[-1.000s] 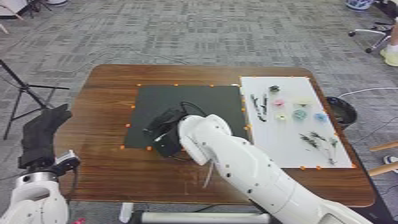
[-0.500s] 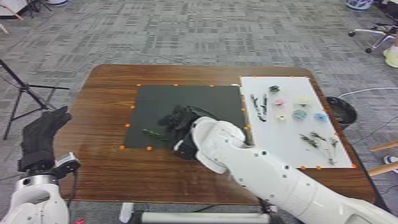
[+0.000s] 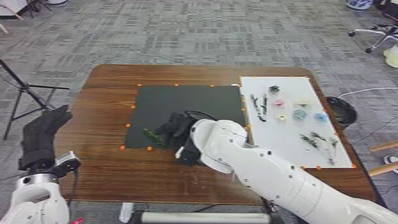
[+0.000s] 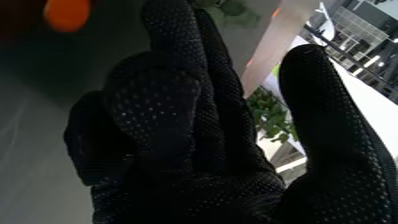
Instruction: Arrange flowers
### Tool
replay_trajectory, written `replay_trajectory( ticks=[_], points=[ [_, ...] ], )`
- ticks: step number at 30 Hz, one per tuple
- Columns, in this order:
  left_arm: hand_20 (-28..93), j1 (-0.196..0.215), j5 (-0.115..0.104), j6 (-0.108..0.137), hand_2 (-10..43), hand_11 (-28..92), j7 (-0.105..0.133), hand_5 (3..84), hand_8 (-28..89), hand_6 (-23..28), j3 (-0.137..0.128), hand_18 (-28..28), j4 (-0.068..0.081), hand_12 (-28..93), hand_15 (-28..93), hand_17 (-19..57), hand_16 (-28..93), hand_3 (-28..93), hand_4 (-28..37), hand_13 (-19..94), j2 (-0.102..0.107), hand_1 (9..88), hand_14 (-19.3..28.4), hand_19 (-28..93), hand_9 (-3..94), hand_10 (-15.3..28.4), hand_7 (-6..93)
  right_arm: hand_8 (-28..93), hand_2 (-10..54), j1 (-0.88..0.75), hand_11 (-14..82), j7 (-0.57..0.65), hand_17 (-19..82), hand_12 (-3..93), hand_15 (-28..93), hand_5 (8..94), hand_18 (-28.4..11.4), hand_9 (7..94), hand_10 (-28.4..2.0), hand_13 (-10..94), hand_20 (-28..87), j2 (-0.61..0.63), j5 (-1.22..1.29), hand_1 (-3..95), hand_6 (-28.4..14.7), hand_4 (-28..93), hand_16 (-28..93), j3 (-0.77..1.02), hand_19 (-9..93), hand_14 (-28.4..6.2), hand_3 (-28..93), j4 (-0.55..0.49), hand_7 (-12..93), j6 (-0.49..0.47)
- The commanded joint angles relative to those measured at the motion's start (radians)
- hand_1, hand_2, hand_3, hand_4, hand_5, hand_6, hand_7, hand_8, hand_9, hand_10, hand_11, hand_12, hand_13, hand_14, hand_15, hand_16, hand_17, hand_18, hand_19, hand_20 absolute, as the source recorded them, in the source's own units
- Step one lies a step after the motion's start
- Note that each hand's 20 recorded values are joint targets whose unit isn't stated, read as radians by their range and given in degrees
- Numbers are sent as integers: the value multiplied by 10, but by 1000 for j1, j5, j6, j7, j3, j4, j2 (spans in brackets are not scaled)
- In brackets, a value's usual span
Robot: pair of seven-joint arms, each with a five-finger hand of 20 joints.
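Across near edge of black mat [image 3: 173, 102]: right hand [image 3: 180, 130], fingers relaxed, thumb spread wide, beside green sprig [image 3: 153, 136].

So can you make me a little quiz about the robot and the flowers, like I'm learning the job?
1. True or false: The right hand is at least partly over the dark mat.
2. Which colour is the sheet under the little flowers? a) red b) white c) purple
3. Fill in the missing colour: Beside the right hand is a ____ sprig.

Key: 1 true; 2 b; 3 green
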Motion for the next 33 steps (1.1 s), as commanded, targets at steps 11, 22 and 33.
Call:
replay_trajectory(
  ticks=[11, 22, 33],
  points=[
    [172, 2, -8, 19, 81, 213, -4, 533, -69, 31, 3, 109, -9, 133, 170, 72, 7, 677, -283, 367, -5, 184, 161, 80, 504, 150, 134, -41, 76, 6, 167, 2, 612, 199, 492, 733, -162, 840, -163, 924, 516, -58, 66, 301, -59, -59, 380, 15, 932, -55, 534, 20, 180, 57],
    [173, -12, -13, 19, 80, 215, 1, 533, -69, 31, 6, 109, 0, 133, 170, 71, 7, 674, -283, 367, 3, 187, 161, 80, 504, 150, 134, -56, 82, 82, 147, -464, 538, 192, 503, 672, -166, 745, -152, 858, 506, -53, -41, 278, -33, -75, 372, -48, 932, -68, 591, 65, 230, 13],
    [173, -26, -24, 17, 83, 217, 14, 534, -70, 30, -4, 109, -2, 133, 172, 72, 7, 669, -283, 368, 10, 187, 162, 79, 504, 150, 135, -76, 153, 73, 75, -636, 576, 111, 586, 588, -171, 610, -123, 882, 573, -156, -359, 279, -19, -114, 303, 29, 932, -59, 614, 149, 123, -336]
  ],
)
